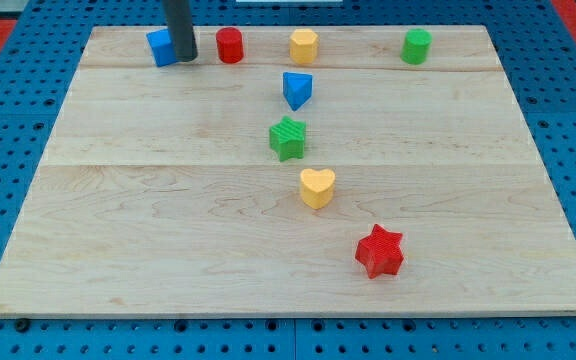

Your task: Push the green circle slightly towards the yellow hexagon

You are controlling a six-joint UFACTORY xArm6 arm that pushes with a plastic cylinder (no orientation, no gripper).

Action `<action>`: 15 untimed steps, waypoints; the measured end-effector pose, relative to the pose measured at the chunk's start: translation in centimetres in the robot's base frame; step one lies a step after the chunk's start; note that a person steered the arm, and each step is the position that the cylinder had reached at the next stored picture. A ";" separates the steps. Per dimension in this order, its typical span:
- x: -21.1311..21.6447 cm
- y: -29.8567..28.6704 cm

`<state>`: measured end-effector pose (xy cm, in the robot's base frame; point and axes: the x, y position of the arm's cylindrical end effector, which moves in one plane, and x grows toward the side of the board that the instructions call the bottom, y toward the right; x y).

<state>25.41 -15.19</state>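
The green circle [416,46] stands near the view's top right of the wooden board. The yellow hexagon [303,46] stands to its left in the same top row, well apart from it. My tip [185,58] is at the view's top left, touching the right side of a blue block [160,48] and just left of a red cylinder [229,46]. The tip is far to the left of both the hexagon and the green circle.
A blue triangle block [297,89], a green star [288,138], a yellow heart [317,187] and a red star [380,251] run down the board's middle. The board's [118,250] edges drop to a blue pegboard.
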 end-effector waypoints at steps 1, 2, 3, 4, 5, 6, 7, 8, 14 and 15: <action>0.7 0.1; 1.8 2.1; 1.9 4.6; 1.5 7.8; 1.3 12.1; 1.3 16.4; 1.5 20.0; 2.5 23.5; -2.3 32.4; -2.4 31.8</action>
<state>23.05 16.60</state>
